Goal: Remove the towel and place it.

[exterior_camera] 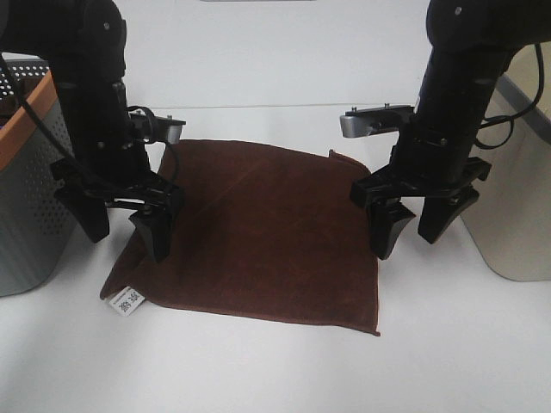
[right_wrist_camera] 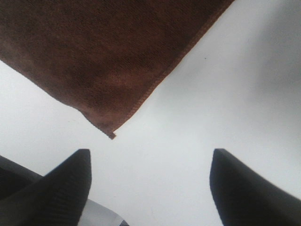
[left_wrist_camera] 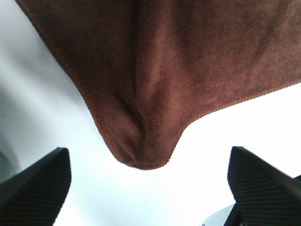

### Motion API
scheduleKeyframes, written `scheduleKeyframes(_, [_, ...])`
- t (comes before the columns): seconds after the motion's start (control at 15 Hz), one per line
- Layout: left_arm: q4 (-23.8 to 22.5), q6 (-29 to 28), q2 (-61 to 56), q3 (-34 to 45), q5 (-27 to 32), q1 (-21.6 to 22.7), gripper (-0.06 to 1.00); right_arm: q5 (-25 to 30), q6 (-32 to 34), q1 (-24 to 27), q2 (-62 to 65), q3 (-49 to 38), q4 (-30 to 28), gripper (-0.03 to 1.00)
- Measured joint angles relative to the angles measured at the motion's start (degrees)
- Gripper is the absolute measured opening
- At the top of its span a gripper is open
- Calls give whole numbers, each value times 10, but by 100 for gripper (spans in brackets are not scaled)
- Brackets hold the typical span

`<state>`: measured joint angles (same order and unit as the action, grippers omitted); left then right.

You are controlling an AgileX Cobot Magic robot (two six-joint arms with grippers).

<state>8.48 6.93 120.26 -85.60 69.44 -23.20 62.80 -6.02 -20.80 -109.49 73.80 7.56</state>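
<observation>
White tabletop point(exterior_camera: 258, 370): left gripper point(exterior_camera: 120, 225) & right gripper point(exterior_camera: 422, 225) both hang w/ jaws wide, empty, over opposite edges of dark brown square soft towel point(exterior_camera: 267, 241) lying flat between them; grey perforated basket point(exterior_camera: 26, 189) at left.

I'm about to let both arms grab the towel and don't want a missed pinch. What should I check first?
1. Left gripper open: ok, fingers spread.
2. Right gripper open: ok.
3. Towel free of both grippers: ok, it lies on the table.
4. Left fingers straddle a towel corner: ok in the wrist view.
5. Right fingers over a corner: ok, the corner lies just ahead.
6. Height above the cloth: cannot tell.
</observation>
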Motion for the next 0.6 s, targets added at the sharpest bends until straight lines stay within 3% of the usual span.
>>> scheduleKeyframes(0.27, [6, -53, -74, -9, 2, 0, 90, 23, 1, 0, 85, 0, 28, 68])
scheduleKeyframes(0.6, [-20, -56, -221, -42, 1, 0, 90, 61, 1, 0, 199, -1, 32, 68])
